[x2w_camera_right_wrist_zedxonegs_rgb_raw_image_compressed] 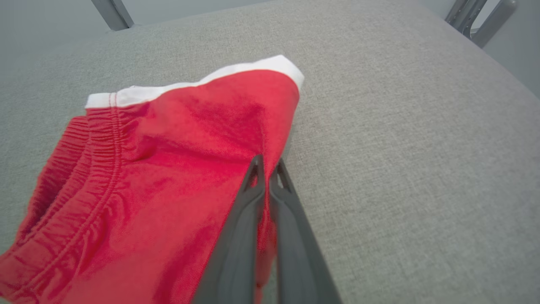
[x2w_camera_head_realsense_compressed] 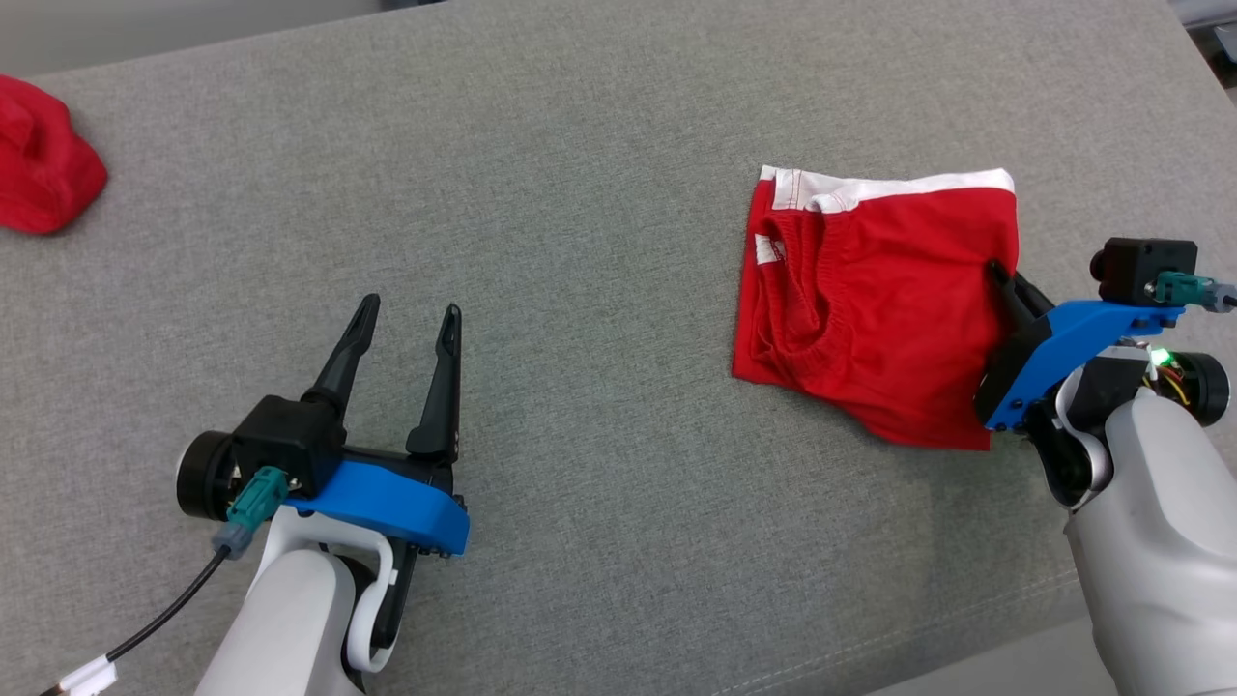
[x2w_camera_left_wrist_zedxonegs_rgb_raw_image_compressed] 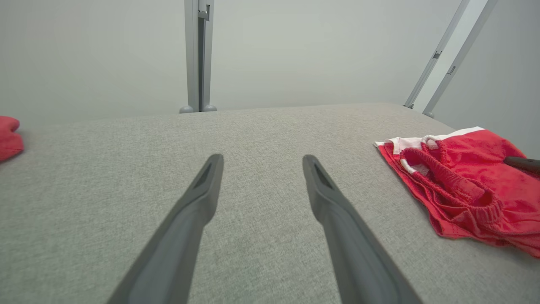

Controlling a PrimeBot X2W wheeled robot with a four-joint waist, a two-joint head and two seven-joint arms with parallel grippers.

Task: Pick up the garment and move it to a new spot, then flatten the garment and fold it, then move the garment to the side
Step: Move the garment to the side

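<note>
Left tool (x2w_camera_head_realsense_compressed: 411, 307) spread, right tool (x2w_camera_right_wrist_zedxonegs_rgb_raw_image_compressed: 268, 165) pinched.

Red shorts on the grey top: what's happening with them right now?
The right gripper is shut on the right-hand edge of the red shorts, which lie bunched and folded over on the grey padded surface. The left gripper is open and holds nothing, poised over bare surface well apart from them. A second red cloth sits at the surface's far left edge, untouched.
</note>
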